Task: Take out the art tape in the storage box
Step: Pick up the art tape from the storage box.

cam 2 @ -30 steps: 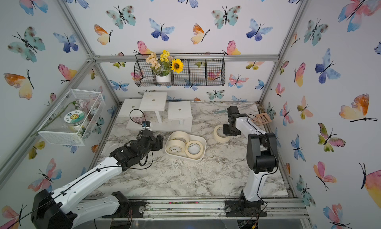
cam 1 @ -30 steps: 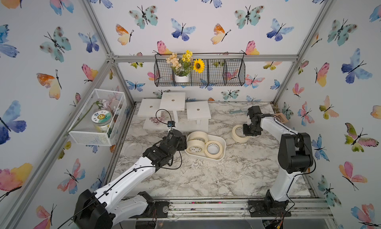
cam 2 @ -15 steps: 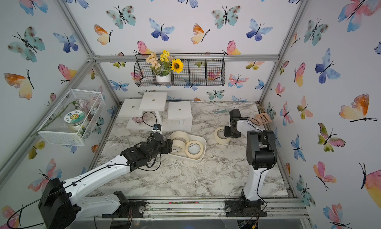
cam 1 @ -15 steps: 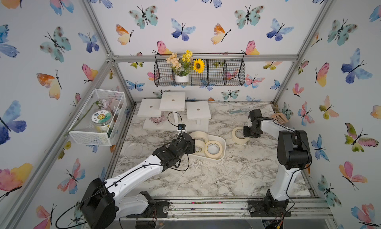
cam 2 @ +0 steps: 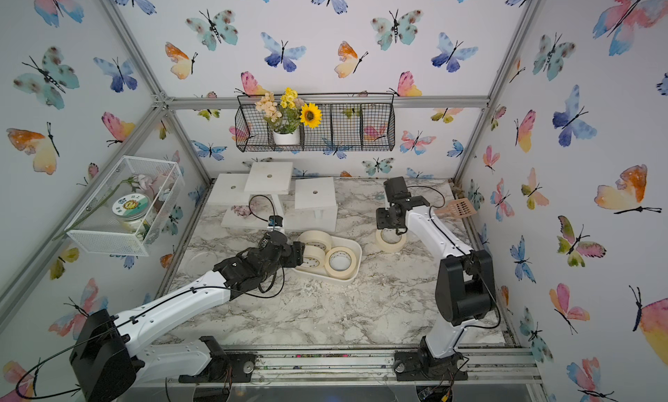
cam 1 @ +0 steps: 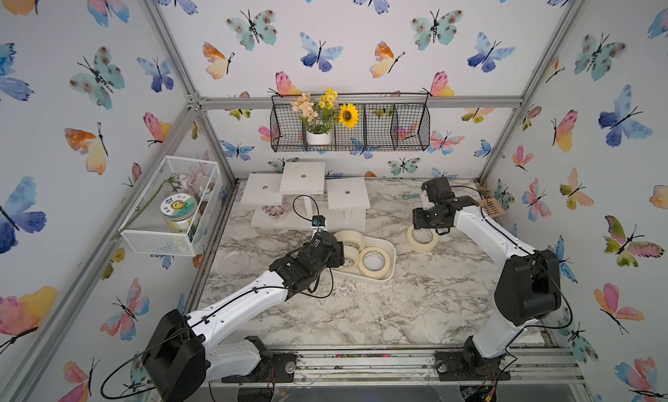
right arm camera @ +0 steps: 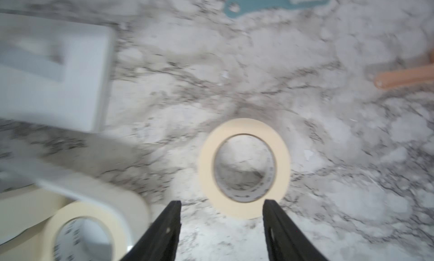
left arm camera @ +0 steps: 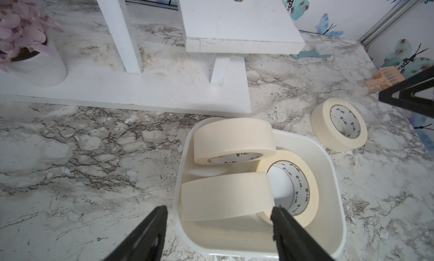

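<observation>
Your left hand [left arm camera: 218, 210] was wide open and held nothing. Its fingers [left arm camera: 148, 238] stood on either side of the near roll [left arm camera: 225, 196] of art tape in the storage box [left arm camera: 234, 236], one finger seeming to be outside the wall. A back roll [left arm camera: 234, 137] and a leaning roll [left arm camera: 312, 189] sat in the box too. Your right hand [right arm camera: 222, 202] was open and empty, just by a fourth roll [right arm camera: 281, 163] lying flat on the desk [cam 1: 397, 309]. So I think one roll was out and three were left. Next, you needed both fingers inside the wall, then a squeeze and a lift.
</observation>
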Tool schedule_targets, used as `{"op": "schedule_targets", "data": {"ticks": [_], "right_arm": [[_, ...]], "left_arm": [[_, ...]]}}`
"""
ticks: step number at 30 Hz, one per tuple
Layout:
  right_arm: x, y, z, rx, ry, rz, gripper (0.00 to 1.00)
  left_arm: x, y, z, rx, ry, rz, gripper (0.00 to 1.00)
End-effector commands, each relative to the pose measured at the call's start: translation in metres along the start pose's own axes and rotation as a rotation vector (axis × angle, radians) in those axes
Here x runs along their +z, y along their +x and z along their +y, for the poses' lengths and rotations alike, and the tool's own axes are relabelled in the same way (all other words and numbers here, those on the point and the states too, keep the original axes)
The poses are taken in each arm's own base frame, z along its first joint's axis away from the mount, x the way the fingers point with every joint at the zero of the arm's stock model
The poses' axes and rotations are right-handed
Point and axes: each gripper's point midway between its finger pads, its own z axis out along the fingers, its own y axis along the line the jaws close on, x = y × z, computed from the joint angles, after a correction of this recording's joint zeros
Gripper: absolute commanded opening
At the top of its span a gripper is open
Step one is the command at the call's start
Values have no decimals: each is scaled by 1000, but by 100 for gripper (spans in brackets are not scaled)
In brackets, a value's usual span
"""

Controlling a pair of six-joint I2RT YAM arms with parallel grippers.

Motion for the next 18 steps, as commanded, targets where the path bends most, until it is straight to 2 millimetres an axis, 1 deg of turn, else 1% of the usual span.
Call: {"op": "schedule_targets", "data": {"ticks": [1, 2, 3, 5, 6, 8, 11, 12, 14, 18], "right_arm": [[-5, 47, 57, -113, -80, 156, 52], [-6, 54, 76, -138, -115, 169, 51], [-4, 61, 90, -155, -141, 184, 49], [2, 71, 107, -186, -163, 210, 49], [6, 76, 113, -195, -172, 224, 49], [17, 86, 115, -200, -173, 256, 50], [32, 96, 109, -216, -134, 280, 59], [38, 99, 108, -219, -126, 290, 60], [46, 104, 103, -229, -100, 305, 61], [57, 110, 103, -232, -95, 318, 61]], "left_arm": [[1, -13, -3, -5, -18, -25, 75], [0, -14, -2, -7, -23, -26, 75], [-1, -15, -2, -11, -26, -29, 75], [-4, -17, 0, -17, -30, -38, 75], [-6, -18, 2, -22, -32, -42, 75], [-8, -17, 5, -24, -36, -44, 76], [-13, -17, 11, -32, -50, -50, 77], [-15, -17, 13, -36, -51, -54, 77], [-17, -17, 16, -44, -56, -64, 77], [-19, -16, 22, -54, -66, -69, 77]]}}
